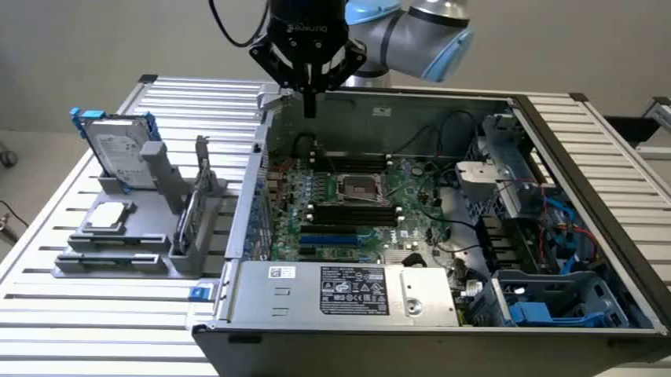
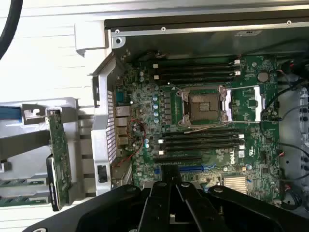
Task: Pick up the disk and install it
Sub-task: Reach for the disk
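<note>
The pincer (image 1: 309,106) hangs closed and empty, its two fingers pressed into one narrow dark tip, above the inside of the open computer case (image 1: 419,96). In the wrist view the pincer (image 2: 171,191) is a black mass whose fingertips are hard to tell apart; beyond it lies the green motherboard (image 2: 203,121). The arm (image 1: 419,31) above is cut off by the picture's edge.

The disk (image 1: 113,149) stands upright in a grey rack (image 1: 126,251) on the slatted table (image 1: 84,314), outside the case and well apart from the pincer, toward the table's far corner on the exterior view's left. Its lower part is hidden behind a rack post, and its label is too small to read. A green card (image 1: 199,192) stands on edge in the same rack beside the case wall, and a small square chip (image 1: 108,217) lies flat nearer the table's front edge.
</note>
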